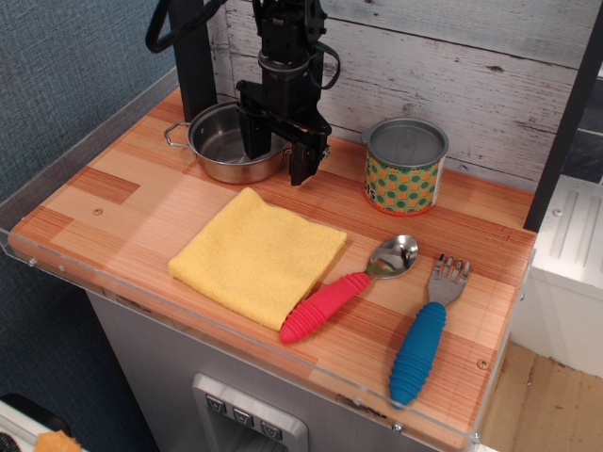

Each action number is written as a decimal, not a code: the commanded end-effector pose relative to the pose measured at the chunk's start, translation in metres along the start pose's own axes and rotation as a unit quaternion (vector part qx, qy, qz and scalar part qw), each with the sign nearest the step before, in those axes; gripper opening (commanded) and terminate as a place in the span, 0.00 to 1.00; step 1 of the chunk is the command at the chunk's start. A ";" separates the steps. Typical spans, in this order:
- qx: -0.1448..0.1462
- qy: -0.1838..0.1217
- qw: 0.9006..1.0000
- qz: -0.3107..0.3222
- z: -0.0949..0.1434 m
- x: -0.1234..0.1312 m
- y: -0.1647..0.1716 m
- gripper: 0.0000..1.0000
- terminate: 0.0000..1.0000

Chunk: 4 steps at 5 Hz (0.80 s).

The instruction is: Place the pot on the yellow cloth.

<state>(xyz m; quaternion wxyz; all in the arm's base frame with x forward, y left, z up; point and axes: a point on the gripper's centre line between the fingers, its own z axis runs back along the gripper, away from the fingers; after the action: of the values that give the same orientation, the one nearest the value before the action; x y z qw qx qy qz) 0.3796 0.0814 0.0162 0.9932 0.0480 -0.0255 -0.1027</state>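
Bare wood lies open between the pot (229, 143) and the yellow cloth (256, 254). The can (405, 166) stands well right; spoon (349, 286) borders the cloth's right corner.

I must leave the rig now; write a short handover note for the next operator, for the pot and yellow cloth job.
Gripper: jaws open, lowered over the right rim of the pot, one finger inside and one outside; nothing gripped.
Pot: on the table at the back left, not lifted.
Yellow cloth: flat in front of the pot, nothing on it.
Done: approach to the rim.
Left: close on the rim, lift, carry forward, set the pot on the cloth, release.
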 end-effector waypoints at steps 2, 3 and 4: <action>0.019 -0.022 1.000 0.004 0.023 0.001 0.012 0.00 0.00; 0.031 -0.006 1.000 -0.002 0.027 -0.001 0.013 0.00 0.00; 0.044 0.008 0.999 0.014 0.035 -0.004 0.015 0.00 0.00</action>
<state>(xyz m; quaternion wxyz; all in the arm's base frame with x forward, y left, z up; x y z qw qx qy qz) 0.3690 0.0959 0.0220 0.9924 0.0810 0.0180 -0.0912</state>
